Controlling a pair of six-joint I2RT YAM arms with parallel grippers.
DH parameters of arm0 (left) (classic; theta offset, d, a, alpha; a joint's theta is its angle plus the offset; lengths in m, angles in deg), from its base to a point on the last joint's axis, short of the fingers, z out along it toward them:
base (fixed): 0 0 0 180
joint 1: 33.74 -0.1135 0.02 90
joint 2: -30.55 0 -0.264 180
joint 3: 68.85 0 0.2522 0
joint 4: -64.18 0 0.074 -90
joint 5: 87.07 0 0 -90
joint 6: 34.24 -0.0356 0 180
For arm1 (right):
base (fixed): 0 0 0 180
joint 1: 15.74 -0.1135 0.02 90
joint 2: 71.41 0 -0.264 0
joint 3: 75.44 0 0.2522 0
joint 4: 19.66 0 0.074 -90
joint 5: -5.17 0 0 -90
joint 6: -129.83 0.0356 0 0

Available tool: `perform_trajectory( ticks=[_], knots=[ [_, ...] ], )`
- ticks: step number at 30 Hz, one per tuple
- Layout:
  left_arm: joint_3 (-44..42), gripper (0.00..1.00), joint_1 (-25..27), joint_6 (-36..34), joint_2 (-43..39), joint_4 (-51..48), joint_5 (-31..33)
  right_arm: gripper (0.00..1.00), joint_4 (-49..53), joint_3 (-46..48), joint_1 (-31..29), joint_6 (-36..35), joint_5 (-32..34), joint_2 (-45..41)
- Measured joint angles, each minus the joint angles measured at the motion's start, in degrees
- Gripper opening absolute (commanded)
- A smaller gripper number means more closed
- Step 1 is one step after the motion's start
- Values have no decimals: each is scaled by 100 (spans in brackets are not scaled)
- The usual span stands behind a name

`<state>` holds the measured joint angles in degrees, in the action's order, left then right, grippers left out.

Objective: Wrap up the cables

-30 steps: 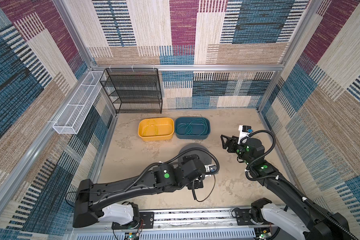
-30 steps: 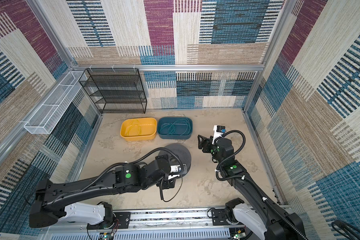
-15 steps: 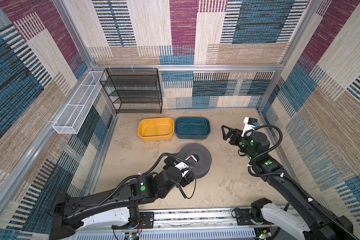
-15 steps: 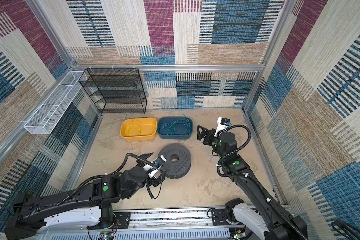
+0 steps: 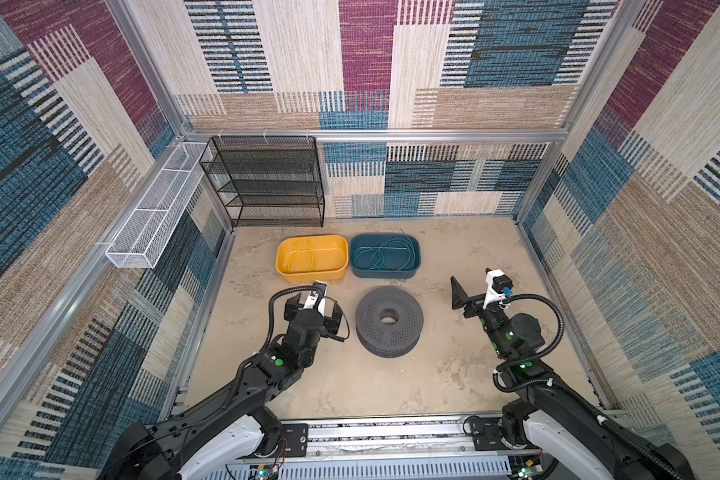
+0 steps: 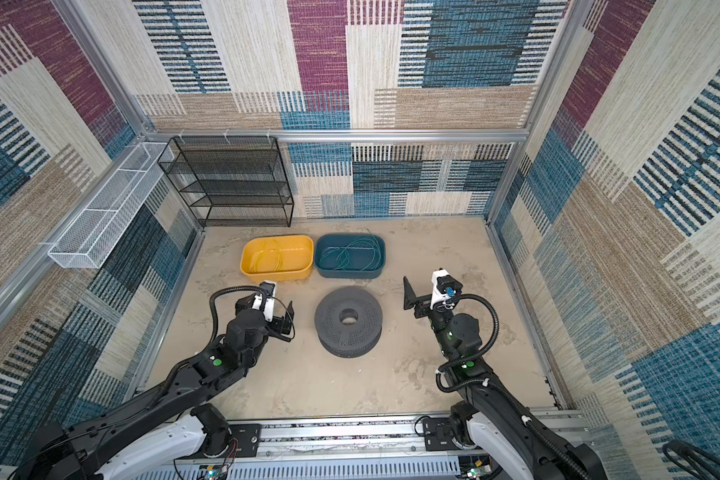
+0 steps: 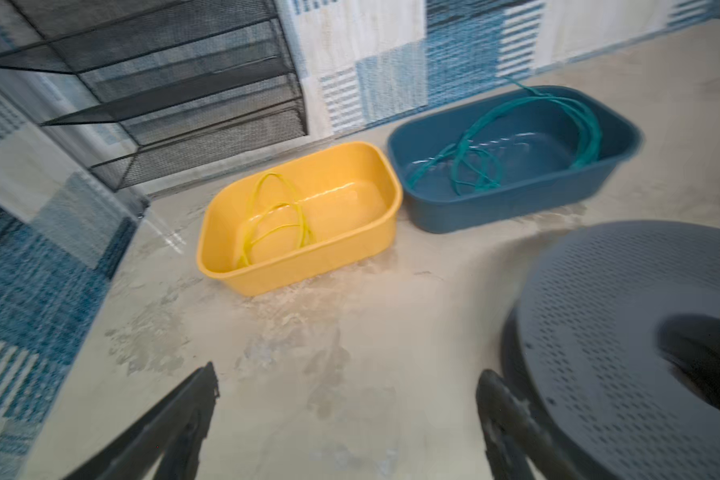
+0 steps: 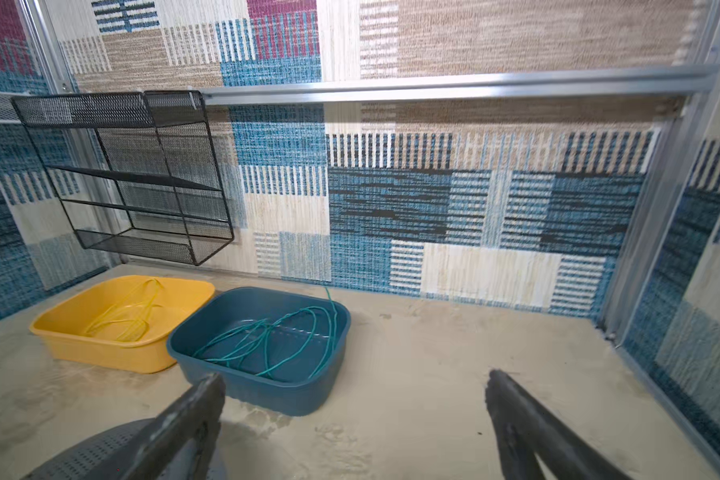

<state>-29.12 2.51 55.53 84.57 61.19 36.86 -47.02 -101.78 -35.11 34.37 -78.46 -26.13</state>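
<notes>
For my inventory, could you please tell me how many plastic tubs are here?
2: the yellow rectangular plastic tub before the black mesh shelf, and the dark teal plastic tub beside it.

Yellow tub (image 5: 313, 273) and blue tub (image 5: 385, 274) side by side at back; grey perforated reel (image 5: 370, 321) flat in front; black mesh shelf (image 5: 267, 183) against wall; white wire basket (image 5: 150, 226) on left wall

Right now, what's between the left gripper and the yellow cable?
Bare table, then the yellow tub wall, then the cable; left wrist view shows it.
</notes>
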Motion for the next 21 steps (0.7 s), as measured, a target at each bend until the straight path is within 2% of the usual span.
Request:
perform_trajectory(
  ticks=[5,8,11,17,21],
  knots=[
    [-741,99,-1008,-308,291,1279,-319,99,-533,431,22,-507,170,-31],
    [-1060,99,-1606,-428,887,2114,-610,99,-903,800,61,-509,289,107],
    [-1010,99,-2092,-444,1637,2627,-1010,99,-1215,994,114,-509,393,433],
    [-774,99,-2741,-544,2472,3362,-1499,99,-1860,1051,361,-623,409,1071],
    [-769,99,-3097,-474,3202,4022,-1779,99,-2415,1058,566,-619,297,1847]
  ],
)
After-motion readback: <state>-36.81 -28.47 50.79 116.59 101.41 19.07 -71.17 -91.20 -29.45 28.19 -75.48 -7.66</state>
